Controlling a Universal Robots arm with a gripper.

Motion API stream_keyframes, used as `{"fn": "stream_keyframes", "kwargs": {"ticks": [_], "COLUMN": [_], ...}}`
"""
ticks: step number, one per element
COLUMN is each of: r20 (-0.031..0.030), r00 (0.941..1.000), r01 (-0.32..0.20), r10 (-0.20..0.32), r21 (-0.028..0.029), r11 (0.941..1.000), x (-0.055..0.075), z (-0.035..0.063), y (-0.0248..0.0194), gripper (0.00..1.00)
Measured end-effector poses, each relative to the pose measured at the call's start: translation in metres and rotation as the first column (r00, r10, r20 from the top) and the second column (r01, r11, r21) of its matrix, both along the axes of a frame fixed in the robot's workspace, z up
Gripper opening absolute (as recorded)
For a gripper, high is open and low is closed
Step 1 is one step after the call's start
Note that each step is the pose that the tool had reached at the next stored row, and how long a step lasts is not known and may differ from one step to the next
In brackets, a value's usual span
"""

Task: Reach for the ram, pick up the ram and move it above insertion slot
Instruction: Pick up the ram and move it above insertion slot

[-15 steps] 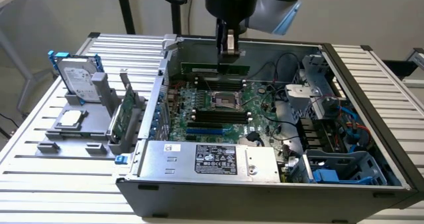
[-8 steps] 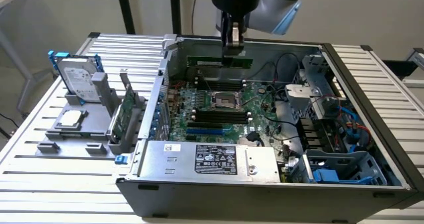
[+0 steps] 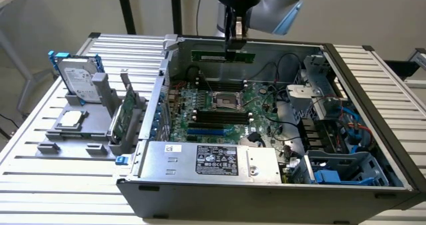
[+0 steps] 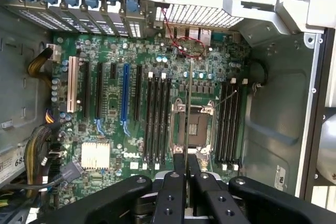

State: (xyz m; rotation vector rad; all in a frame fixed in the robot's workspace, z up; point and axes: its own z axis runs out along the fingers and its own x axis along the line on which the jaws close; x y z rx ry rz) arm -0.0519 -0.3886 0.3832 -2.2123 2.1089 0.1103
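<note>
The gripper is closed on the ram, holding it level above the open computer case, over the motherboard. Good practice here: keep the stick parallel to the memory slots.

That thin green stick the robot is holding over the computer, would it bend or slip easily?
The ram probably stays stiff: it juts level from either side of the gripper without sagging. It looks thin and light. Pinched at one narrow spot, it might swivel if bumped.
</note>
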Motion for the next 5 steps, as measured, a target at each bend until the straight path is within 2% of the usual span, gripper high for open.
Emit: {"fn": "stream_keyframes", "kwargs": {"ticks": [5], "r20": [0.0001], "r00": [1.0000], "r01": [0.000], "r10": [0.000], "r21": [0.0002], "r11": [1.0000], "x": [0.0000], "z": [-0.0001], "y": [0.0001], "gripper": [0.13]}}
